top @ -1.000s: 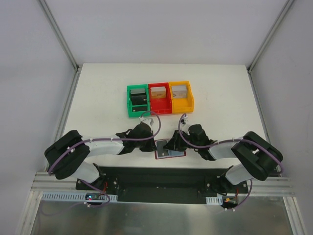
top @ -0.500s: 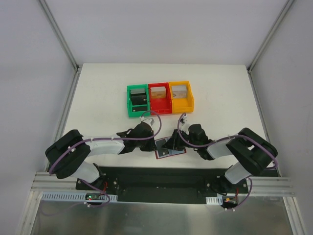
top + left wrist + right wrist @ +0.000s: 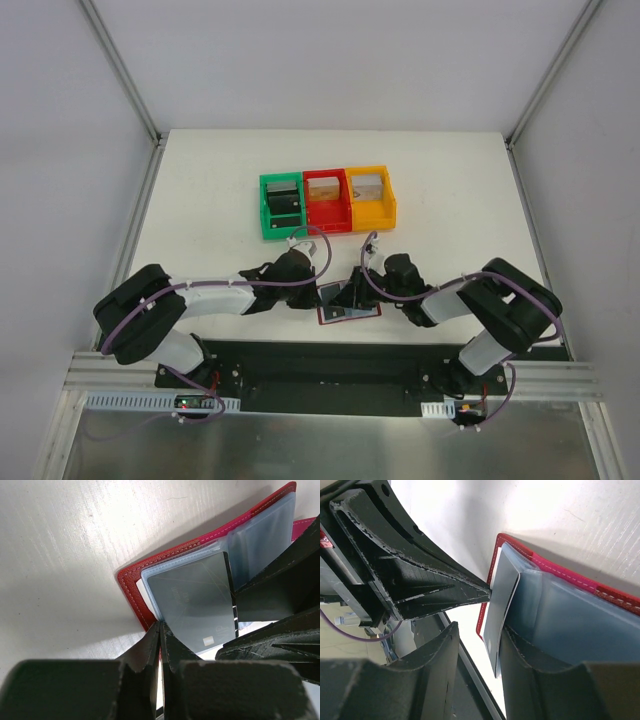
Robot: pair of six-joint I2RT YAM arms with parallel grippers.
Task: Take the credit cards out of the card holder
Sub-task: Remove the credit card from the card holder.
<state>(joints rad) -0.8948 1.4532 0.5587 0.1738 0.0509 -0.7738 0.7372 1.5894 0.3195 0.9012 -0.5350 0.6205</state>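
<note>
- Between the tips of the two grippers, near the front edge of the counter [image 3: 200, 220], the card holder [image 3: 347, 306] lies opened flat with its clear pockets facing up
- The left gripper [image 3: 161, 626] is closed tight with nothing between its fingers; its tip rests at the holder's red border just ahead of it, which looks like pinning the holder down
- The right gripper [image 3: 479, 630] stands part-way open, one finger on each side of a grey-blue card [image 3: 501, 592]; a strip of light shows between the card and one finger, so I judge the card straddled and not pinched
- That card sits inside its clear pocket, its free edge at the pocket's mouth facing the right gripper, so it seems not yet drawn out
- Done so far, by the look of things: the holder is open and held steady, and the first card is lined up for a pull
- Left to do: close on this card, slide it free, then do the same for any others; no card shows fully out of the holder
- The cloudy pockets under the right gripper may hold more cards, but that cannot be told from here
- Beyond both grippers and well apart from the holder stand the green, red and orange bins [image 3: 325, 203]
</note>
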